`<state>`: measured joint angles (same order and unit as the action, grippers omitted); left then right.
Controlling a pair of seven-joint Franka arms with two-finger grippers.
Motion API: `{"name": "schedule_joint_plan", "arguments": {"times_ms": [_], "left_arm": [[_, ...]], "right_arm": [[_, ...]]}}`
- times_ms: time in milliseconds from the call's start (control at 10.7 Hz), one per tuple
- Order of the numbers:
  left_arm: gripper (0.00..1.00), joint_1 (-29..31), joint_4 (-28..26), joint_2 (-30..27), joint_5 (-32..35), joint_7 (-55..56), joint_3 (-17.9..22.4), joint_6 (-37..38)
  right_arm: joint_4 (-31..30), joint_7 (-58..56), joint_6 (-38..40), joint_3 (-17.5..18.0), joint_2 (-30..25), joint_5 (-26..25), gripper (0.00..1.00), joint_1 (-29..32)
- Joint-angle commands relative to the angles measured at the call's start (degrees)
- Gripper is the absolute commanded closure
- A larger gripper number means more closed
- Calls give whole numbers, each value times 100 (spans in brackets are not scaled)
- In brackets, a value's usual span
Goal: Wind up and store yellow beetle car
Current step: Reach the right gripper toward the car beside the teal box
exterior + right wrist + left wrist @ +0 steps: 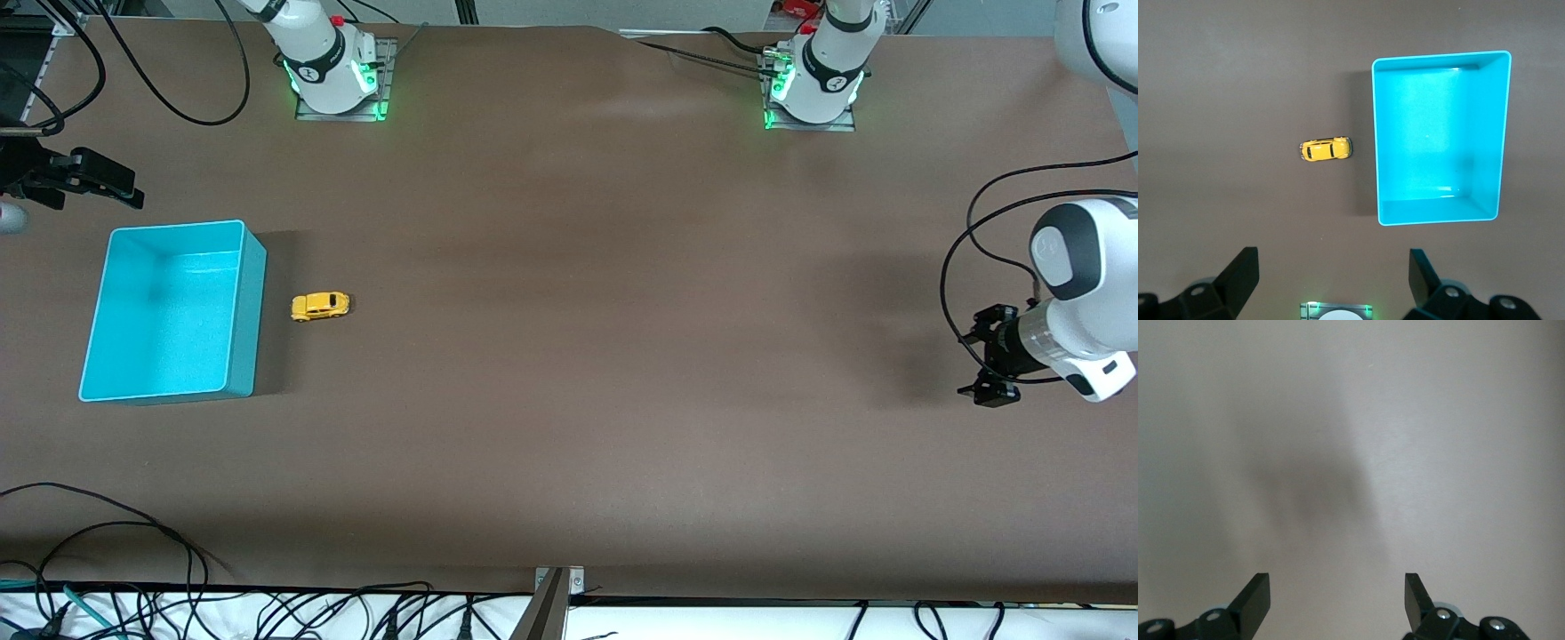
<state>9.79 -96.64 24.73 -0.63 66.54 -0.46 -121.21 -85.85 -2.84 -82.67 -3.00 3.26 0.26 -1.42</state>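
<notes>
Both end effectors are seen spread and empty. At the right arm's end of the counter (569, 400), the right end effector (84, 182) hangs above the counter near the turquoise bin (251, 311), its fingers (1238, 273) wide apart. Just beside the bin, toward the left arm's end, the yellow beetle car (320, 306) is found standing on its wheels. It is judged light, hard-shelled and smooth, likely to roll or slip if pushed, so a pinch across its flat sides, above the wheels, is suggested. The left end effector (982, 360) moves over bare counter, well apart.
</notes>
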Motion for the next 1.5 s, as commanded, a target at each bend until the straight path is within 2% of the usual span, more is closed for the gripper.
{"name": "schedule_joint_plan", "arguments": {"times_ms": [0, 187, 280, 561, 841, 1028, 1215, 1402], "left_arm": [[10, 6, 643, -117, 115, -989, -33, 833], [8, 6, 1162, -117, 45, -1991, -60, 1518], [0, 6, 1321, -135, 45, -2614, -77, 1757], [0, -3, 1411, -546, 36, -4004, -138, 1978], [0, 14, 1489, -802, 19, -5061, -253, 2102], [0, 14, 1508, -916, -183, -5631, -262, 2225], [0, 6, 1508, -969, -227, -6292, -262, 2234], [0, 6, 1507, -1005, -228, -6294, -262, 2251]], "right_arm": [[59, 20, 93, 71, -1, 115, 0, 10], [-116, -6, 250, 62, 209, 167, 0, 1], [-273, 3, 225, 62, 271, 167, 0, -8], [-599, 308, 32, 71, 516, 167, 0, -78], [-697, 2264, -266, 62, 1043, 71, 0, -262], [-932, 3380, -573, 62, 1185, 79, 0, -289], [-1642, 4918, -1414, 62, 1185, 71, 0, -350], [-2442, 6472, -2608, 62, 1141, 79, 0, -394]]}}
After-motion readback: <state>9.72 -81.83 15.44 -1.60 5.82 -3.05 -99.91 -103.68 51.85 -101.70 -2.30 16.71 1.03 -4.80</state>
